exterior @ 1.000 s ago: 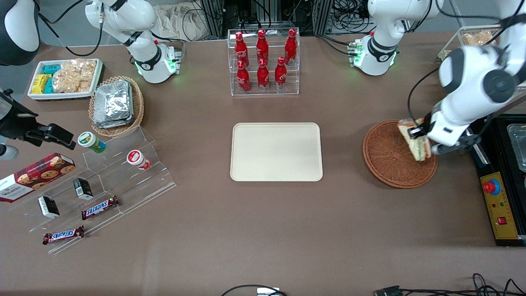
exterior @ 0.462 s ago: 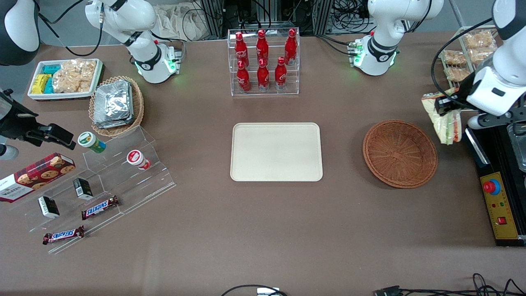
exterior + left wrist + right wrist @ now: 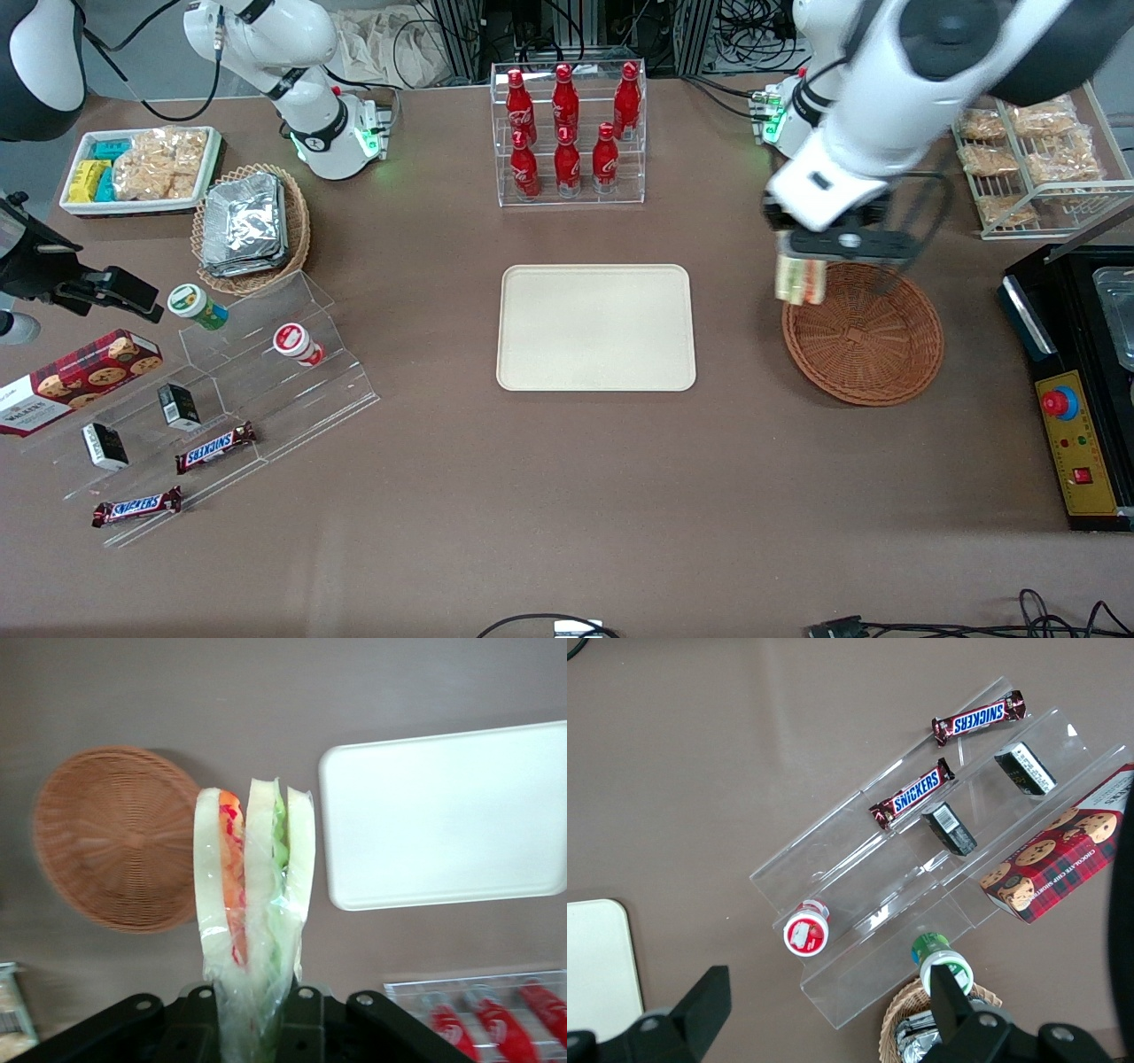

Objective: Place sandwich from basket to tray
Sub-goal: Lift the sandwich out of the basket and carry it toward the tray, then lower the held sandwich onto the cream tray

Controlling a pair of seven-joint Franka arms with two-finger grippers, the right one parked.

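One gripper (image 3: pixel 802 257) matters here, the left arm's, and you will find it raised above the table at the basket's rim, with both fingers pinching the wrapped end of the sandwich (image 3: pixel 800 280) so that the wedge hangs beneath it. The wrist view confirms the hold: the sandwich (image 3: pixel 255 904) sits upright between the black fingers, white bread outside, red-orange and green filling visible through the clear wrap. Compare the earlier front pictures. One second ago the sandwich was just above the basket bowl near its rim at 3 o'clock; half a second ago it had been carried clear of that rim, toward the working arm's end of the table; now it has swung across to the basket's 10 o'clock edge. The basket (image 3: pixel 862 332) itself is empty and has not shifted. Judge the extraction as complete and the transfer as under way. The tray (image 3: pixel 595 327) lies at 9 o'clock from the basket, apart from it, with bare table between, and its surface carries nothing. Note that the sandwich has yet to reach the tray's rim, so you should expect further travel toward 9 o'clock, then a descent and release. Watch the slack wrap: the hold is at the wrap's end, so the wedge may swing.
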